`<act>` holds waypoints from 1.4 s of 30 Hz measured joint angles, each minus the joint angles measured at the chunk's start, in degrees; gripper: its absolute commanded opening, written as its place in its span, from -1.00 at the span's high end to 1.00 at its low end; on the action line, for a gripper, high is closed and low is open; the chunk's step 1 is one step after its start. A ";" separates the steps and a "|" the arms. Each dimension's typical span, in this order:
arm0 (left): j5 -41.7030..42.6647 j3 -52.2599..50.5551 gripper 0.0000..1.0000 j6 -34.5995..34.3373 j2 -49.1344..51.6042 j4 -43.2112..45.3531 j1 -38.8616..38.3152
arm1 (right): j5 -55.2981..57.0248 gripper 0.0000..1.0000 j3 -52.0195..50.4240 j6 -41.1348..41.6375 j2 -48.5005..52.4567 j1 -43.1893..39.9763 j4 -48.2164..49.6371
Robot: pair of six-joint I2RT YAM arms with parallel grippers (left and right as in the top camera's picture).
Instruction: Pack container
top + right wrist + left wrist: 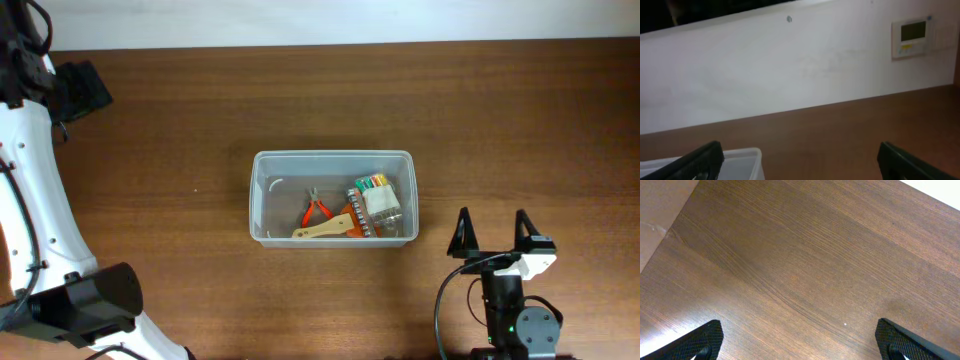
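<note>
Centrally, clear rimmed container [330, 153], rounded corners, pliers [317, 209] inside, left tool [800, 342] spread wide, right tool [491, 232] likewise parted.

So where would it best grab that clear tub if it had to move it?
Probably the container by its left short wall, from above, one finger inside: the rim is thin and upright, and that end is bare of tools, which crowd the right end.
</note>
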 measured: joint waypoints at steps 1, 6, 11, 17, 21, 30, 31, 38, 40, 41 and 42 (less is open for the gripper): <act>0.00 0.00 -0.98 0.00 0.00 0.00 0.00 | 0.00 -0.97 0.00 0.02 -0.02 0.00 -0.63; 0.00 0.00 -0.99 0.00 0.00 0.00 0.00 | 0.00 -0.97 -0.09 0.02 -0.02 0.00 -7.19; 0.00 0.00 -0.99 0.00 0.00 0.00 0.00 | 0.00 -0.97 -0.15 0.04 0.09 0.00 -10.23; -0.02 0.00 -0.99 0.00 0.00 0.00 0.00 | 0.00 -0.97 -0.15 0.04 0.09 0.00 -10.23; -0.02 0.00 -0.99 0.00 0.00 0.00 0.00 | 0.00 -0.97 -0.15 0.04 0.09 0.00 -10.23; 0.00 0.00 -0.99 0.00 0.00 0.00 0.00 | 0.00 -0.97 -0.15 0.04 0.09 0.00 -10.23; -0.02 0.00 -0.98 0.00 0.00 0.00 0.00 | 0.00 -0.97 -0.15 0.04 0.09 0.00 -10.23; -0.04 -0.87 -0.98 0.00 -8.13 0.02 -3.34 | 0.00 -0.97 -0.15 0.04 0.09 0.00 -10.23; -0.39 -0.96 -0.99 0.00 -14.08 0.37 -6.10 | 0.00 -0.97 -0.15 0.04 0.09 0.00 -10.25; -0.50 -0.96 -0.99 0.00 -17.84 0.63 -7.87 | 0.00 -0.97 -0.15 0.07 0.09 0.00 -10.25; -0.52 -0.94 -0.99 0.00 -21.03 0.72 -9.20 | 0.02 -0.97 -0.15 0.04 0.09 0.00 -10.25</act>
